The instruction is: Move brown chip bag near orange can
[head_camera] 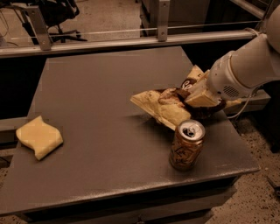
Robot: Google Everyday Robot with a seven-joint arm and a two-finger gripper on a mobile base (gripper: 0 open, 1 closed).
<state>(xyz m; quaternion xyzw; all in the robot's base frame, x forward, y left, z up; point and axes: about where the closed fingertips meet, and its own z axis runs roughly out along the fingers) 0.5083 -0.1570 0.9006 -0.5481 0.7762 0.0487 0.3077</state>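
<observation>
view: camera view, the only one
table (109, 87): dark grey top, fills most of the view
arm (245, 65): white, comes in from 2 o'clock and slants down toward the table's right side
gripper (192, 97): tan end piece at roughly 3 o'clock on the table, right on top of the bag, its tip sunk into the crumpled foil
gripper state: cannot tell, the end is buried in the bag's folds
bag (164, 107): brown chip bag, crumpled, dark brown middle with tan-yellow ends; lies across the table's right side at 3 o'clock
bag ends: left tan end points to 9 o'clock with a shadow on the table under it; right end pokes up at 1 o'clock beside the arm's wrist
can (187, 145): orange, upright, silver top with pull tab showing; near the table's front-right corner, 5 o'clock on the table
bag vs can: can sits at 5 o'clock from the bag's middle, just beside the bag's lower edge; cannot tell whether they touch
sponge (39, 137): yellow, wavy-edged, flat on the table at 8 o'clock near the left edge, well apart from bag and can
cable (243, 107): thin, hangs off the arm at 3 o'clock, past the table's right edge
rail (131, 41): metal bar running along behind the table at 12 o'clock
chair (61, 13): dark office chair on the floor beyond the rail, 11 o'clock
</observation>
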